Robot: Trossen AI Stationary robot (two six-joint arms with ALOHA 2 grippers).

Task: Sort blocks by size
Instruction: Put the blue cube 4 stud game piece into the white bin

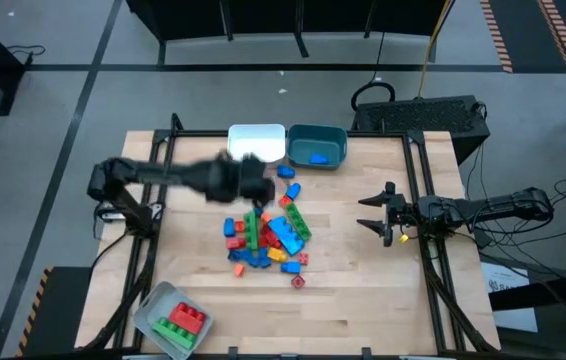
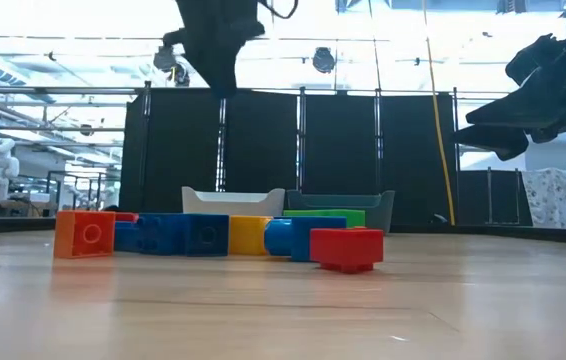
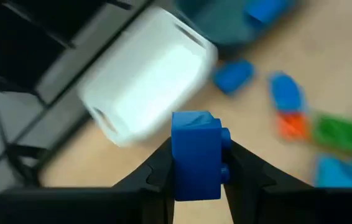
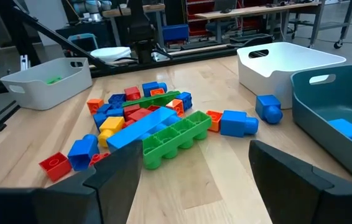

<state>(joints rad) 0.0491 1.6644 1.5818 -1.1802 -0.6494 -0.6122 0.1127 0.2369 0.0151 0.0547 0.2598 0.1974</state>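
left tool (image 3: 194, 180) grips a small blue block (image 3: 196, 155) beside the white bin's (image 3: 145, 87) rim; right tool (image 1: 388, 215) gapes wide.

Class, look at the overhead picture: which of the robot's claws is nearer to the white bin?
The left. The left claw, shut on a small blue block, hovers just beside the white bin. The right claw waits open at the table's right side.

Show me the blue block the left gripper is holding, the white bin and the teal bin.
blue block (image 3: 196, 155): left wrist view, its front face between the fingers.
white bin (image 1: 256, 136): high view, its bare floor.
teal bin (image 1: 316, 132): high view, its far rim.
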